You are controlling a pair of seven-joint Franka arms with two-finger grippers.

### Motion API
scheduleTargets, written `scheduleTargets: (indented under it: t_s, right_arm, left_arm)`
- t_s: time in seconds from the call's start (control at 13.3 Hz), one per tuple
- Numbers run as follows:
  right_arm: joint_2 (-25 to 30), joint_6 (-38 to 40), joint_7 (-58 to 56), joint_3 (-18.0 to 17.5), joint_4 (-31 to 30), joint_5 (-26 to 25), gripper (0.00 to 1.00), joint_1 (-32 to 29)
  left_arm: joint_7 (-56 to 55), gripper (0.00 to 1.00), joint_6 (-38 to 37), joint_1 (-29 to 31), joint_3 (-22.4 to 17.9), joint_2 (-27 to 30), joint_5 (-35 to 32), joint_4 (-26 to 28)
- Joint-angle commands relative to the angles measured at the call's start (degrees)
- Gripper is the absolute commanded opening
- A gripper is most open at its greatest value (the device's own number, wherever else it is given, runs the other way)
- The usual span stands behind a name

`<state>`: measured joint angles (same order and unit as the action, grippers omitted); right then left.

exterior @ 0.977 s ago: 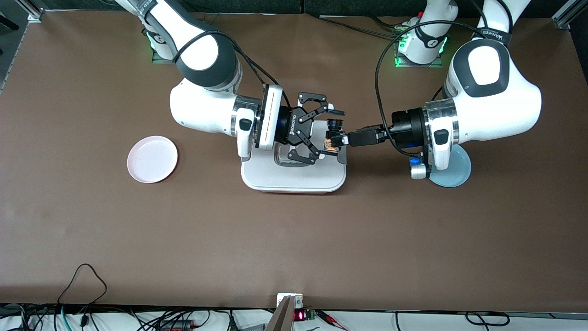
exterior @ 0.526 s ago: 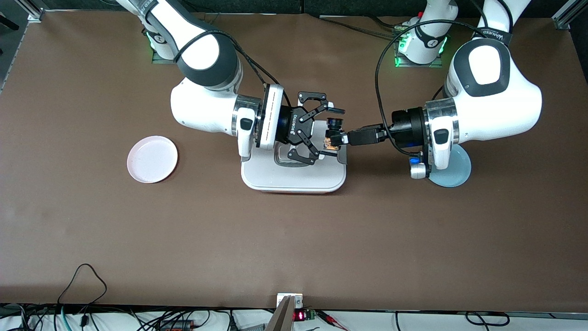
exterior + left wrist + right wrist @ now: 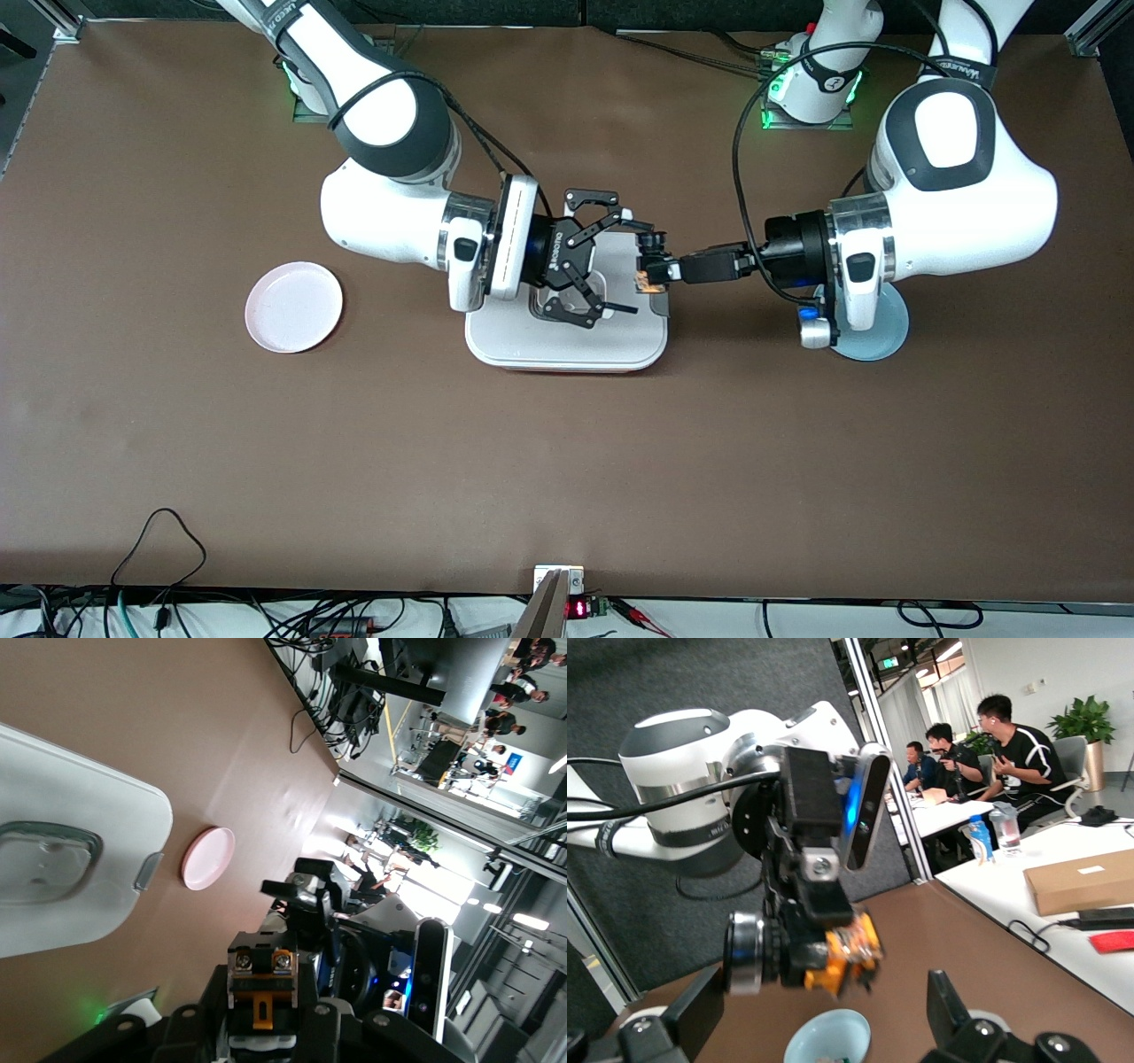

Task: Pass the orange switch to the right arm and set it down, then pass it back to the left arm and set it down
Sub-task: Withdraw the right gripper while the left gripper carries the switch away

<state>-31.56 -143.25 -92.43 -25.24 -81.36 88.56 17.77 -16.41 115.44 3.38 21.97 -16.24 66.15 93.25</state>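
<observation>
Orange switch (image 3: pixel 646 282): stubby black-and-orange cylinder, clamped in the closed left jaws (image 3: pixel 649 275) over the smooth white rounded box (image 3: pixel 567 341), 3 o'clock edge. Right jaws (image 3: pixel 631 270) spread wide, empty.

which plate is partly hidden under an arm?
The blue plate, at the left arm's end of the table, partly under the left arm's wrist. The pink plate lies uncovered.

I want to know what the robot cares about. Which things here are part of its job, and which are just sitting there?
Part of the job:
orange switch, held in the shut left gripper above the box
right gripper, open, over the box
box
blue plate

Just sitting there:
pink plate
</observation>
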Motion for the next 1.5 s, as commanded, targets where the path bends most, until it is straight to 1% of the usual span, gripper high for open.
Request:
scheduleTargets:
  t_s: [0.0,0.15,0.3,0.45,0.53,0.68,0.75,0.9,0.98,1.05,1.2,1.35,1.43]
  right_arm:
    - [4.03,-0.89,-0.73,1.25,-4.32,0.57,1.0,-1.77]
    - [6.15,-0.89,-0.73,1.25,-7.66,0.57,1.0,-3.26]
    - [9.04,-0.8,-0.65,1.25,-12.04,0.3,1.0,-5.02]
    - [12.38,-0.89,-0.21,1.34,-17.23,0.21,1.0,-7.04]
    - [13.88,-0.8,-0.03,1.34,-19.51,0.04,1.0,-8.53]
    - [16.69,-0.71,2.5,1.34,-22.86,-0.4,1.0,-10.64]
    - [17.66,-0.8,5.22,1.34,-23.92,-0.75,1.0,-10.74]
    - [18.81,-1.15,12.32,1.34,-23.93,-1.54,1.0,-10.83]
    - [19.33,-1.32,16.89,1.34,-23.93,-3.46,1.0,-11.26]
    - [19.51,-1.06,20.76,1.34,-23.76,-7.39,1.0,-12.22]
    - [20.21,0.07,31.46,1.34,-23.76,-18.28,1.0,-13.02]
    - [20.92,4.89,43.85,1.34,-23.67,-25.76,1.0,-15.99]
    - [21.27,7.61,49.66,1.34,-23.58,-30.76,1.0,-17.67]
  left_arm:
    - [5.03,0.0,-9.06,2.68,0.18,-0.11,-4.61,-1.76]
    - [12.24,0.01,-15.04,5.14,0.18,-0.28,-4.88,-1.67]
    - [17.52,0.01,-19.7,7.77,0.18,-1.07,-7.68,-1.76]
    - [26.38,0.01,-25.32,10.06,0.18,-1.86,-10.85,-1.85]
    - [31.47,0.01,-28.39,11.11,0.18,-2.04,-13.04,-1.76]
    - [40.27,0.01,-32.27,12.0,0.18,-2.22,-18.74,-1.94]
    - [44.84,0.01,-34.03,12.09,0.18,-2.3,-21.3,-2.28]
    - [54.24,0.01,-36.85,12.18,0.18,-2.3,-27.88,-2.55]
    - [59.94,0.01,-37.82,12.27,0.18,-2.22,-31.31,-2.55]
    - [64.87,0.01,-38.61,12.35,0.18,-2.22,-34.47,-2.55]
    - [74.11,0.01,-39.23,12.44,0.18,-2.04,-40.8,-2.55]
    - [81.85,0.01,-39.23,12.53,0.18,-1.78,-46.26,-2.55]
    - [84.49,0.01,-39.32,12.79,0.18,-1.6,-48.81,-2.46]
